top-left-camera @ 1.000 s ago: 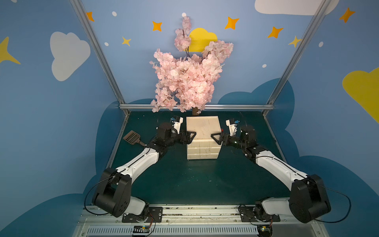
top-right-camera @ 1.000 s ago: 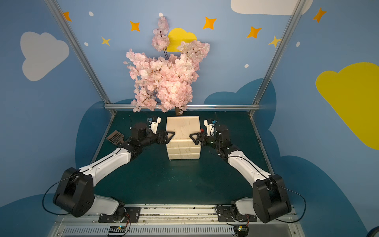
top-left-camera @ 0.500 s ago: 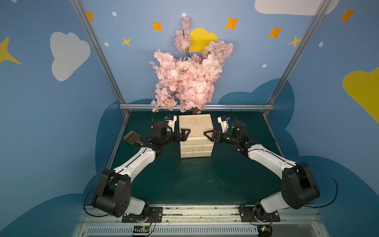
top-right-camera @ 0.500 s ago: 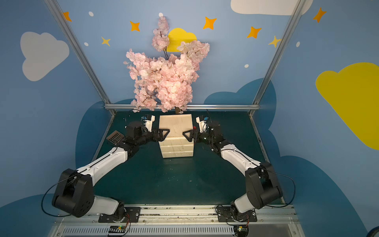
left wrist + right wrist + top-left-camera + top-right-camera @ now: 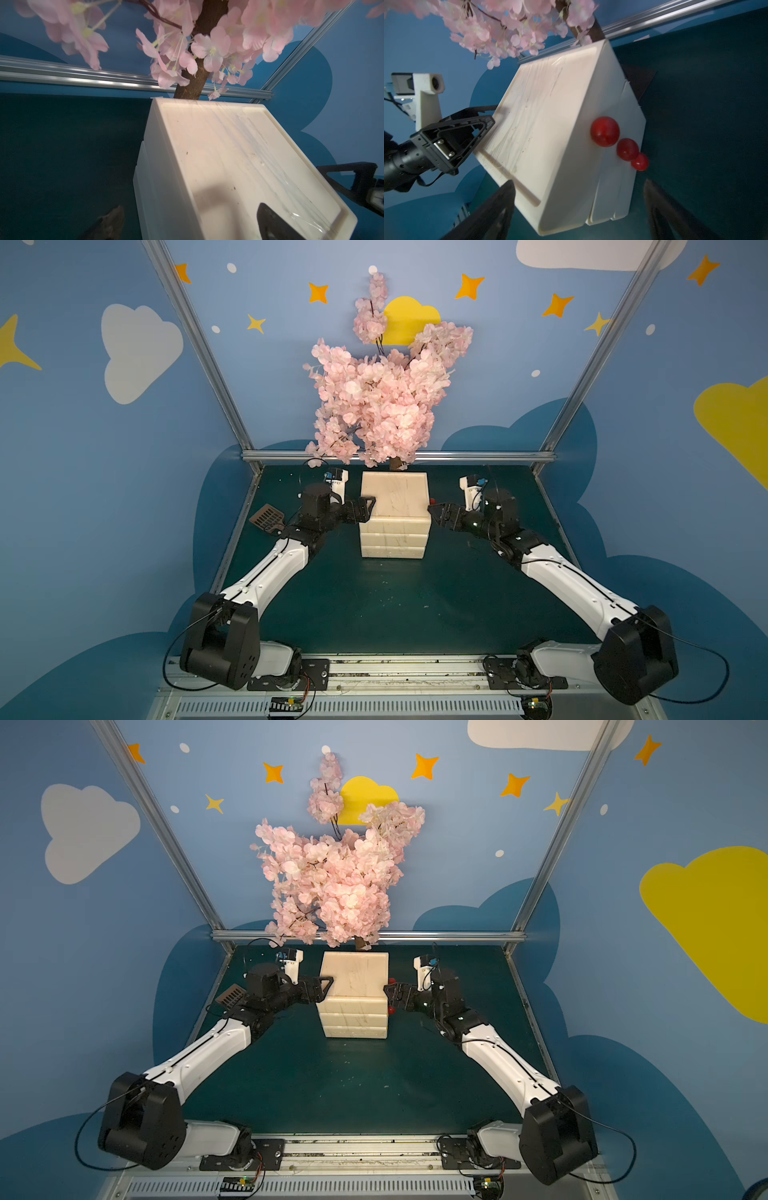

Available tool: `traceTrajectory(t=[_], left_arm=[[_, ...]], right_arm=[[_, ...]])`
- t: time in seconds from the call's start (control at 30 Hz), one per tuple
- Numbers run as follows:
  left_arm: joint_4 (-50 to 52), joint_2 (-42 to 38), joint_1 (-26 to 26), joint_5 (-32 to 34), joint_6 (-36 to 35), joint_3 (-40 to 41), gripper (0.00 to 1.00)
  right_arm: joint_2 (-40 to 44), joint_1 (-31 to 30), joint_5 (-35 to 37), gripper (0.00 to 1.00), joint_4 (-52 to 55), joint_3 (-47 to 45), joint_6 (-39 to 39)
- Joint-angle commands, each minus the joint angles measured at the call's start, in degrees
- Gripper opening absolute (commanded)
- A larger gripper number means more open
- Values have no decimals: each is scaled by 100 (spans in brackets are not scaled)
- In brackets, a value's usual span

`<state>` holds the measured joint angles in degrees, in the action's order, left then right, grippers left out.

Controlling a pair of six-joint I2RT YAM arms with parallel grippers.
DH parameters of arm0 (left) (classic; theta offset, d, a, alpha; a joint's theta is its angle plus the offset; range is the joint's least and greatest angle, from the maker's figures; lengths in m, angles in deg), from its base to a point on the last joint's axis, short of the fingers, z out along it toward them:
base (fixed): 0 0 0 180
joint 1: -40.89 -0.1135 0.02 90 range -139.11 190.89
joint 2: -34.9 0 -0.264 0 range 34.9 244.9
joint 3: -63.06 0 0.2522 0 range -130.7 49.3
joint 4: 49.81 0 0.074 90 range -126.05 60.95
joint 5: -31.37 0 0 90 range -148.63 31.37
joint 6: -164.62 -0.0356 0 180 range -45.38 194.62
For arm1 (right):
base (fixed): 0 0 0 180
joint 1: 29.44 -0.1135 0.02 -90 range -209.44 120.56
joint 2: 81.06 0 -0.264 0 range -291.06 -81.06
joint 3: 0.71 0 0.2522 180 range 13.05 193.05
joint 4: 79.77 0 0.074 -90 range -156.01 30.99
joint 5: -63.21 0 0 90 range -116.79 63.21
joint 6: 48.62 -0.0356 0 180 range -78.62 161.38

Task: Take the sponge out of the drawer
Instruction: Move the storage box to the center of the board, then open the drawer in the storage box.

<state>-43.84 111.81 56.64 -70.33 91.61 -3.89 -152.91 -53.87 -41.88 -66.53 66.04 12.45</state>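
Note:
A cream drawer unit [image 5: 394, 510] [image 5: 353, 986] with three stacked drawers stands at the back middle of the green table. Its red knobs [image 5: 604, 131] [image 5: 390, 1009] face right, and the drawers look pushed in. The sponge is hidden. My left gripper [image 5: 365, 510] [image 5: 190, 211] is open at the unit's left top edge, one finger over the lid and one beside the wall. My right gripper [image 5: 434, 514] [image 5: 578, 184] is open on the knob side, its fingers spanning the unit's near corner without gripping.
A pink blossom tree [image 5: 386, 393] rises right behind the unit and both grippers. A brown slotted spatula [image 5: 268, 517] lies by the left wall next to my left arm. A metal rail [image 5: 399, 456] bounds the table's back.
The drawer unit has slid left and slightly back, both grippers moving with it. Since then my right gripper has drawn a little to the right and its elbow has swung outward.

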Motion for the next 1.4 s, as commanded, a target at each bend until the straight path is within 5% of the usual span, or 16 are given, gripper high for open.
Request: traceTrajectory(t=[0.0,0.2,0.27,0.37,1.17,1.37], left_arm=[[258,-428,-14,1,-333,-179,100],[612,-593,146,-1396,-501,-599,99],[650,-576,278,-1575,-522,-693,99],[728,-482,509,-1628,-568,-814,99],[121,114,754,-2231,-215,-720,98],[125,293,750,-2372,-207,-777,98]], right_arm=[[183,469,-342,95,-399,-365,273],[-869,1372,-3232,84,-1127,-33,-562],[-1384,1414,-4240,80,-1085,364,-212],[-1964,1315,-4896,69,-1417,600,-390],[-3171,1145,-4875,62,-2854,939,-1420],[-3348,1098,-4993,42,-2952,1054,-1570]])
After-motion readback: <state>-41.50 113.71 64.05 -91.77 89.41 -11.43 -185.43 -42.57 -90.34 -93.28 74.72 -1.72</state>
